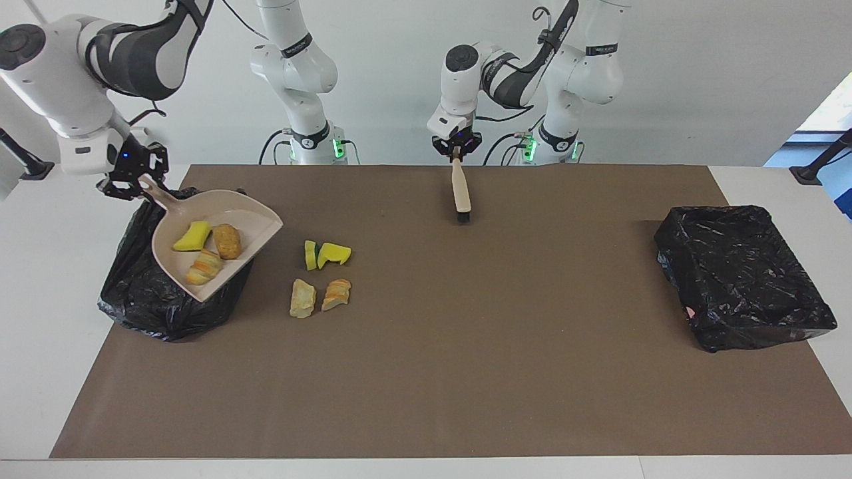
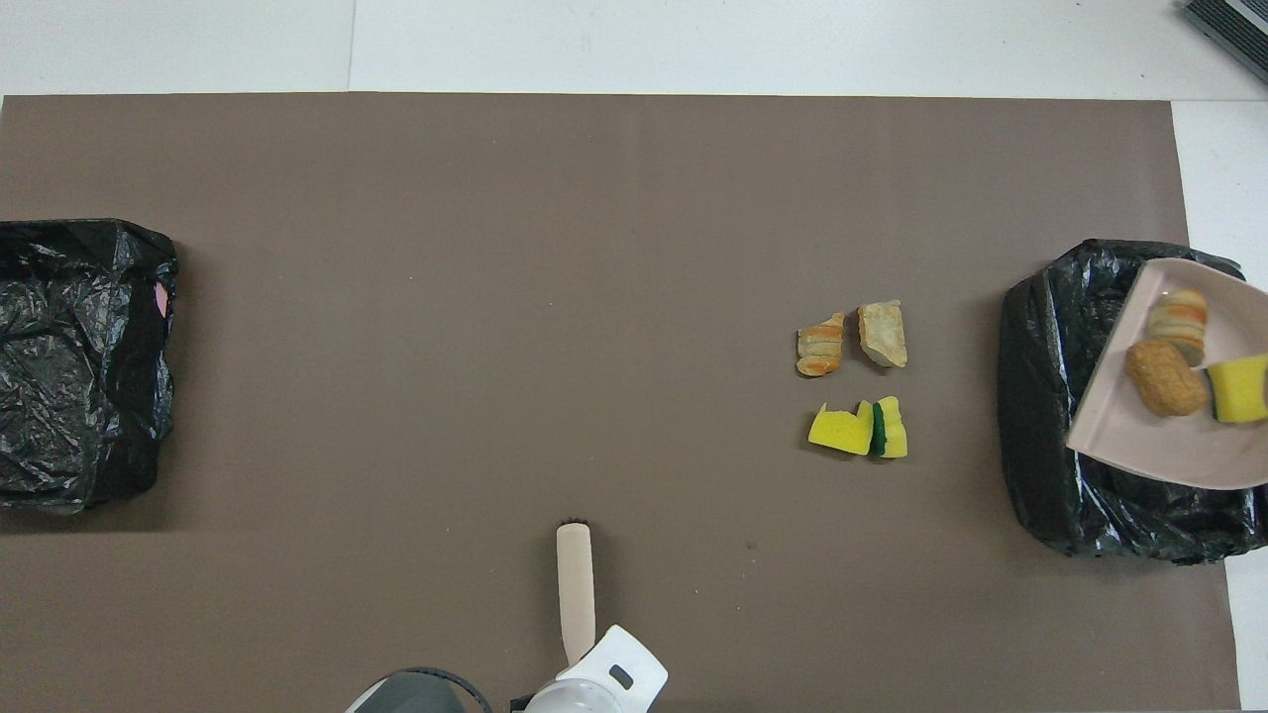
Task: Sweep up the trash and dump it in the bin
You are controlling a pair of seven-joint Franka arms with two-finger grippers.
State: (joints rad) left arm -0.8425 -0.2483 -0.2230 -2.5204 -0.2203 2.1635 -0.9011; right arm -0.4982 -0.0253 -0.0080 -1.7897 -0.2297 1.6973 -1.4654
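Facing view: right gripper (image 1: pixel 126 178), clamped on the dustpan (image 1: pixel 256 223), holds three scraps over the bin (image 1: pixel 143 303), upper left. Left gripper (image 1: pixel 456 148) grips the brush (image 1: pixel 459 189). Four scraps (image 1: pixel 321 274) remain unswept mid-frame.

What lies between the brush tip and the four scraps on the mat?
Nothing: bare brown mat separates the brush from the four scraps, clearest in the overhead view.

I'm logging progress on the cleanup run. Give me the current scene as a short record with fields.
right gripper: shut on the dustpan handle, holding it over the bin at the right arm's end
in dustpan: yellow sponge chunk, brown nugget, bread piece
on mat: four scraps, beside that bin
left gripper: shut on brush, waiting
other bin: at the left arm's end
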